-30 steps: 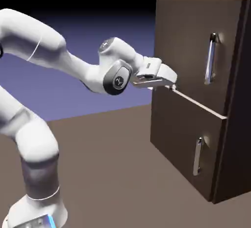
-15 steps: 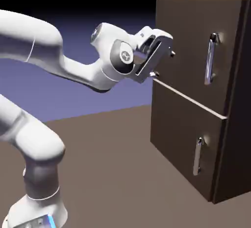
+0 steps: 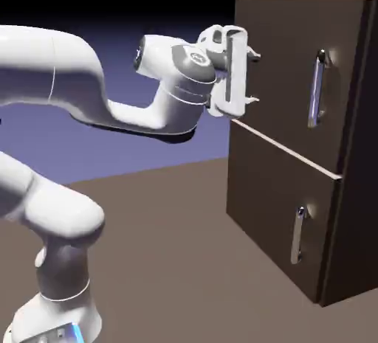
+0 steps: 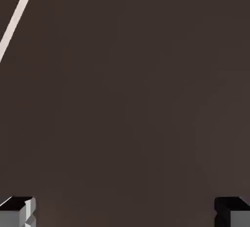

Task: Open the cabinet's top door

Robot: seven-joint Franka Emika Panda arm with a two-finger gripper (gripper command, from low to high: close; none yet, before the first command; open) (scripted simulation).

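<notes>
The cabinet (image 3: 347,209) stands at the exterior view's right, dark brown, both front doors shut. The top door (image 3: 277,68) carries a long vertical silver handle (image 3: 317,88) near its right edge. My gripper (image 3: 255,78) is open, one finger above the other, pointing at the top door's left part, well left of the handle and holding nothing. In the hand view the top door (image 4: 132,89) fills the picture as dark wood, with a pale beige seam (image 4: 17,16) at the upper left. Both fingertips (image 4: 17,212) show at the bottom corners, wide apart, around my gripper (image 4: 124,214).
A shorter lower door (image 3: 273,216) with a short silver handle (image 3: 297,234) sits under the beige seam (image 3: 288,153). The brown table (image 3: 170,260) stretches between the arm's base and the cabinet.
The hand has risen from the beige seam to the top door's left part. It has rolled so the fingers stand one above the other. The jaws stayed open.
</notes>
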